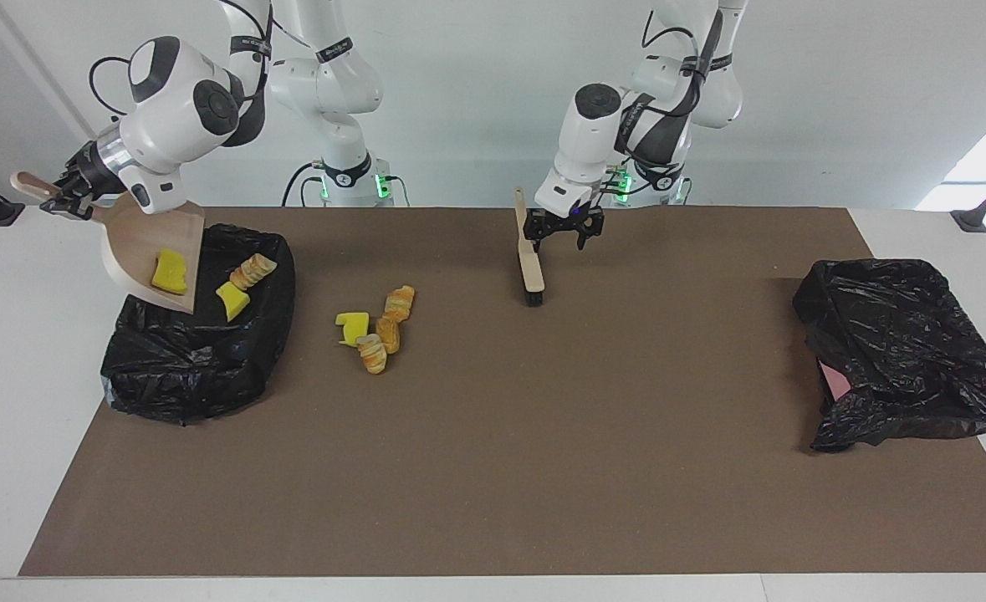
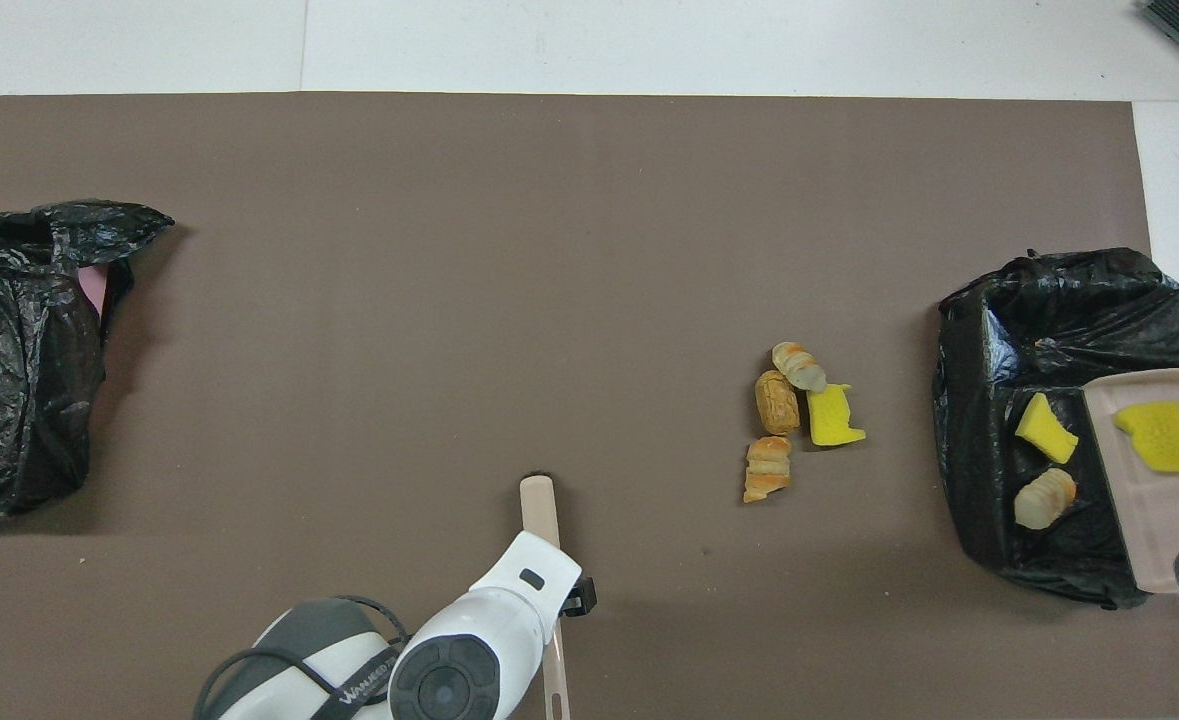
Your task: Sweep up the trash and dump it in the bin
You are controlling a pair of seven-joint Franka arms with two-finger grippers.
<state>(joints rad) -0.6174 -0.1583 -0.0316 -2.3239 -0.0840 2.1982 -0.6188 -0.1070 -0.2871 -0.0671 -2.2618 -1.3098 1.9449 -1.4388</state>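
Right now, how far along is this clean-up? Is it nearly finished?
About halfway. Done: a sponge wedge and a bread chunk lie in the black bin. In hand: the right gripper holds the dustpan tilted over that bin, one yellow sponge on it. Left: four pieces sit on the mat, and the brush rests there beside the open left gripper, not held.

I see a beige dustpan [image 1: 145,251] carrying a yellow sponge wedge [image 1: 170,271], black bin bags [image 1: 200,351], orange-tan striped bread chunks [image 1: 385,328] beside another yellow wedge [image 1: 351,323], a beige-handled brush [image 1: 531,267] with dark bristles, on a brown mat [image 1: 493,468].
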